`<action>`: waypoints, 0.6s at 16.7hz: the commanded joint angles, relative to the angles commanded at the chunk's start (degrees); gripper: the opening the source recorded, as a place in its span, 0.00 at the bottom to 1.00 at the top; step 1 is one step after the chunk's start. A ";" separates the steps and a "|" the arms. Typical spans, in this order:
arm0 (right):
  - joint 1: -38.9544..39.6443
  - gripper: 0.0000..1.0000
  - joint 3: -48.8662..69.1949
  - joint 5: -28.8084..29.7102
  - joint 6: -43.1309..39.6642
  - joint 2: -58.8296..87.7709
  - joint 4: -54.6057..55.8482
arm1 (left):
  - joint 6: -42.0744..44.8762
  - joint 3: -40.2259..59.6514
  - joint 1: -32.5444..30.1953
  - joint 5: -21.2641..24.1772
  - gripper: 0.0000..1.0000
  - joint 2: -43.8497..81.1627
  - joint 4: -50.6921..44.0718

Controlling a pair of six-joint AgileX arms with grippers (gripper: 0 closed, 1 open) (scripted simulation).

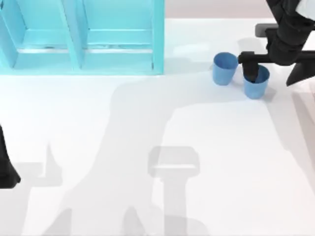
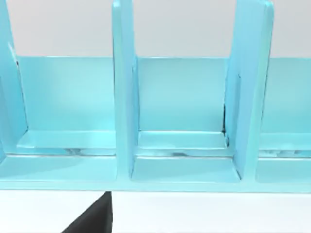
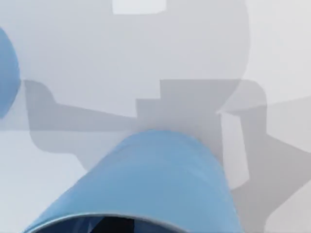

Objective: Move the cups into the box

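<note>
The right arm is reached in from the far right corner, its claw [image 1: 252, 73] lowered into the mouth of 1 blue cup [image 1: 256, 82]; how far it is opened cannot be told. A 2nd cup [image 1: 224, 68] is stood just beside it. Both are rested on the white surface [image 1: 197, 162], with the turquoise box [image 1: 83, 37] well apart. The left arm [image 1: 6, 167] is parked at the left edge.
</note>
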 joint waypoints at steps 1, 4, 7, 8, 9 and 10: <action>0.00 0.62 0.00 0.00 0.00 0.00 0.00 | 0.00 0.00 0.00 0.00 1.00 0.00 0.00; 0.00 0.40 0.00 0.00 0.00 0.00 0.00 | 0.00 0.00 0.00 0.00 1.00 0.00 0.00; 0.00 0.17 0.00 0.00 0.00 0.00 0.00 | 0.00 0.00 0.00 0.00 1.00 0.00 0.00; 0.00 0.10 0.00 0.00 0.00 0.00 0.00 | 0.00 0.00 0.00 0.00 1.00 0.00 0.00; 0.00 0.02 0.00 0.00 0.00 0.00 0.00 | 0.00 0.00 0.00 0.00 1.00 0.00 0.00; 0.00 0.00 0.00 0.00 0.00 0.00 0.00 | 0.00 0.00 0.00 0.00 1.00 0.00 0.00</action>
